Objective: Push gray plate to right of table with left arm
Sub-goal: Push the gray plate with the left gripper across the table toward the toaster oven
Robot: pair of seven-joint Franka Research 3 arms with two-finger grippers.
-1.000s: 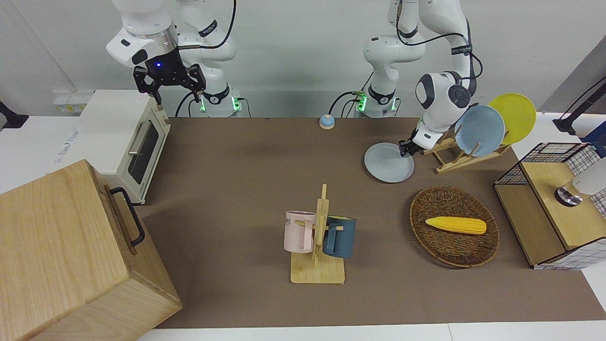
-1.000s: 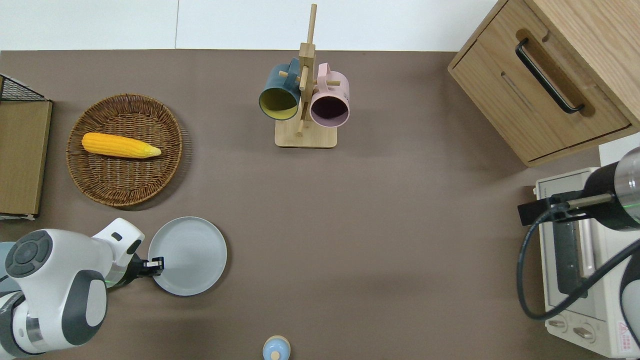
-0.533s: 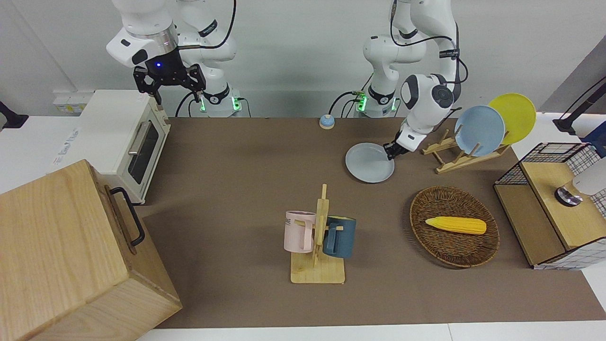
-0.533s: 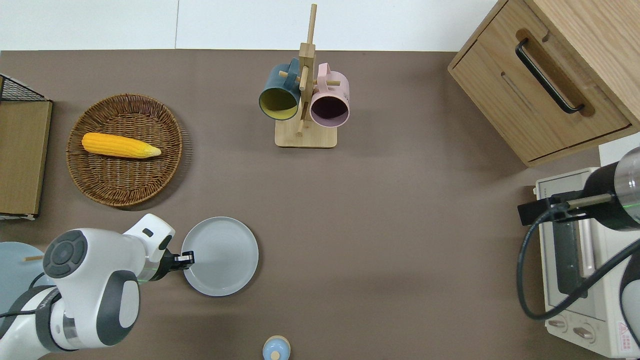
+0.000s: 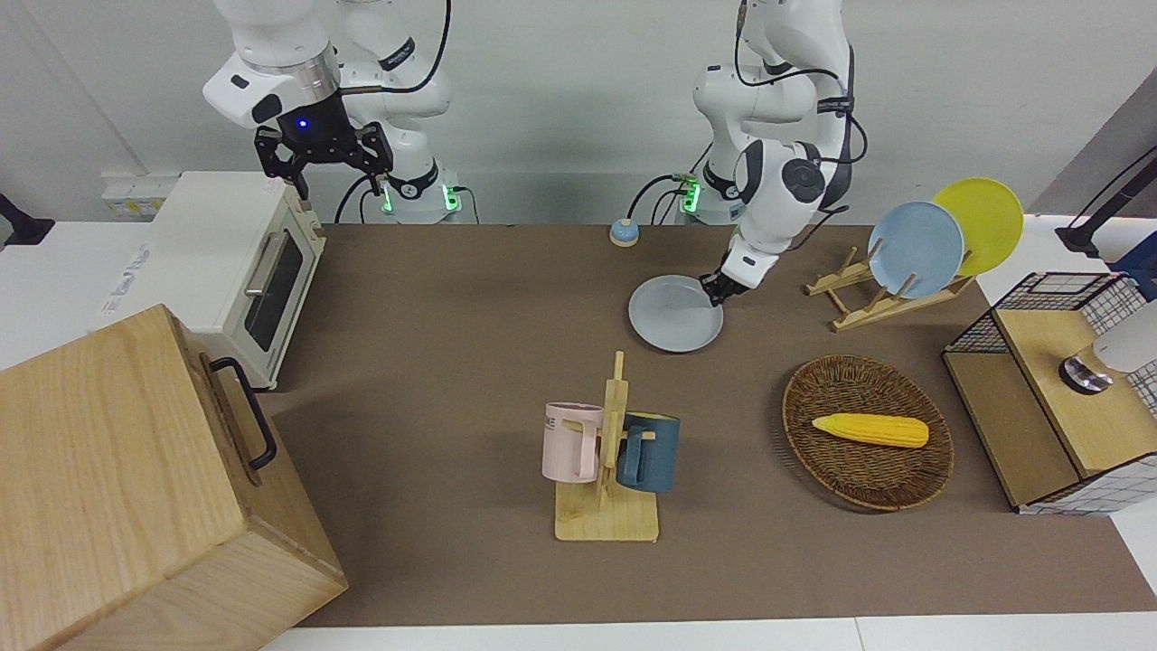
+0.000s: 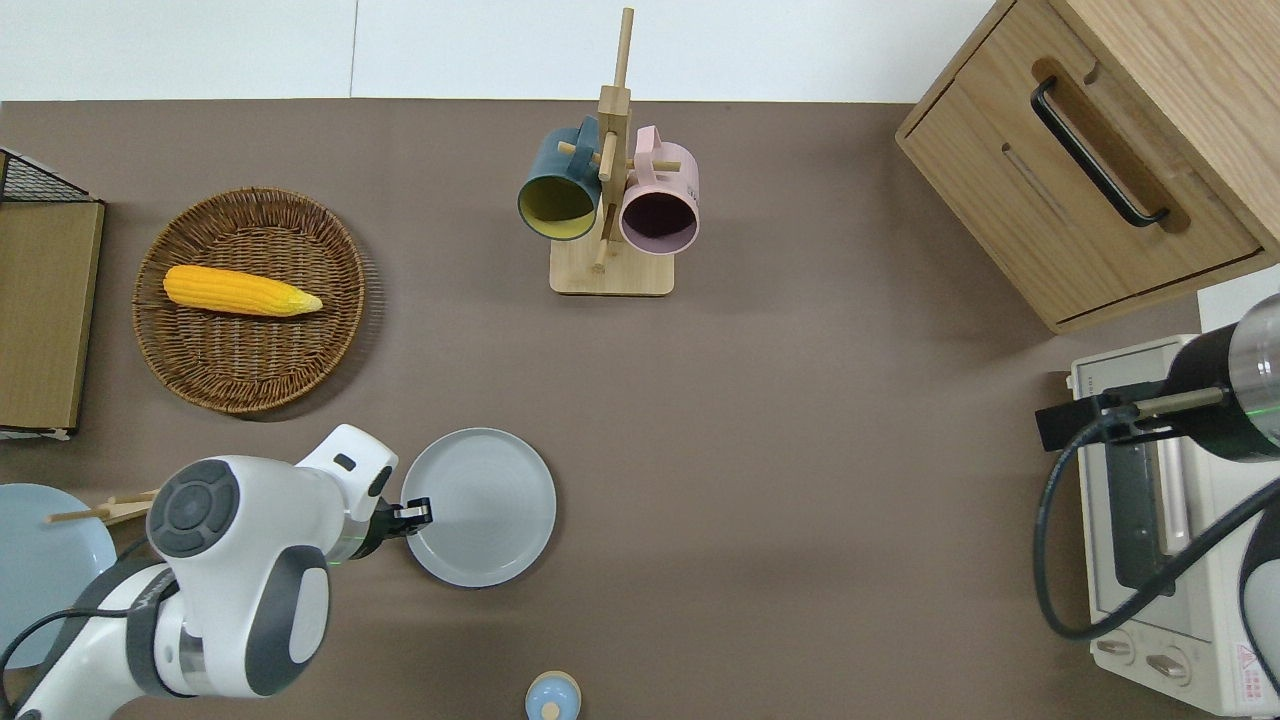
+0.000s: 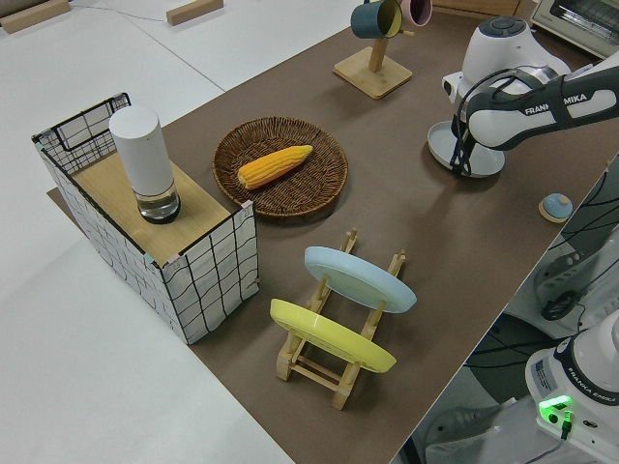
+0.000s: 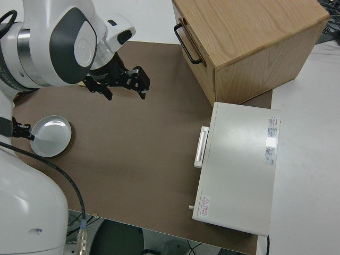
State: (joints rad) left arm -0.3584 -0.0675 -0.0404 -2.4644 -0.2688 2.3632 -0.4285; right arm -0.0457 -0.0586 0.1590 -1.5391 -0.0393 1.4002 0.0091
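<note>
Left gripper (image 6: 418, 514), finger state unreadable, meets the rim of the round, pale, matte gray plate (image 6: 478, 507) lying flat on the table (image 6: 800, 420), wicker basket (image 6: 250, 300) and mug rack (image 6: 610, 270) farther out; right arm parked.

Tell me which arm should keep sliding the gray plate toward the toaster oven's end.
Left. The left gripper is already at the gray plate's rim, on the edge away from the toaster oven. The right arm is parked.
</note>
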